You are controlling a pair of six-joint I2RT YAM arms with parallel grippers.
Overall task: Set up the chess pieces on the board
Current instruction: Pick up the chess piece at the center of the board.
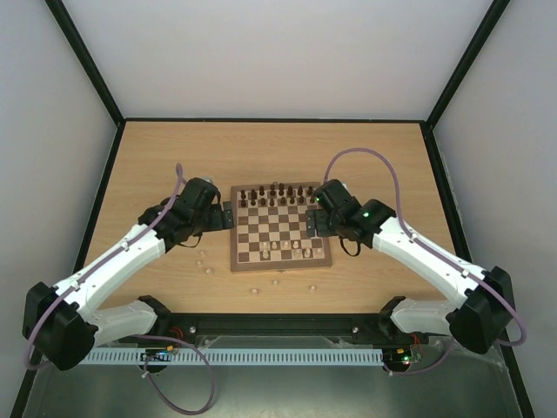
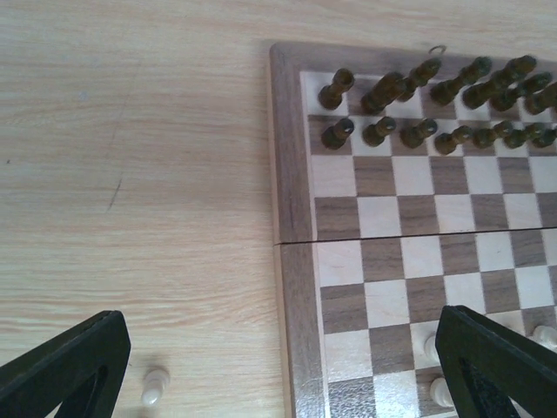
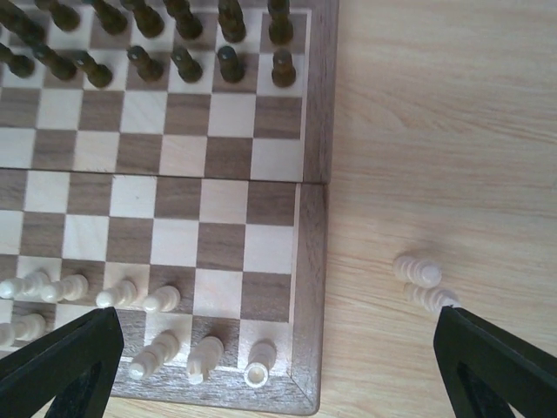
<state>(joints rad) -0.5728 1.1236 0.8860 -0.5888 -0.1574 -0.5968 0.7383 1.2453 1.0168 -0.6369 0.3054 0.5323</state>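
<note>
Pale wood tabletop (image 1: 174, 157) runs under both my arms, with white walls around it. The chessboard (image 1: 280, 228) lies on it between my two grippers. It carries dark pieces (image 1: 278, 195) along its two far rows and a partial set of pale pieces (image 1: 283, 249) on its near rows.

My left gripper (image 1: 226, 214) sits at the board's left edge, its fingers (image 2: 65, 370) spread wide and holding nothing. My right gripper (image 1: 312, 222) is at the right edge, its fingers (image 3: 496, 366) just as wide, gripping nothing.

From overhead I see loose pale pieces (image 1: 209, 270) scattered on the table near the board's front. My right wrist camera alone shows a pale pair (image 3: 418, 269) lying side by side just right of the board, and a corner piece (image 3: 259, 363) on the near right square. My left wrist camera shows a single pale piece (image 2: 155, 385) on the table left of the board.
</note>
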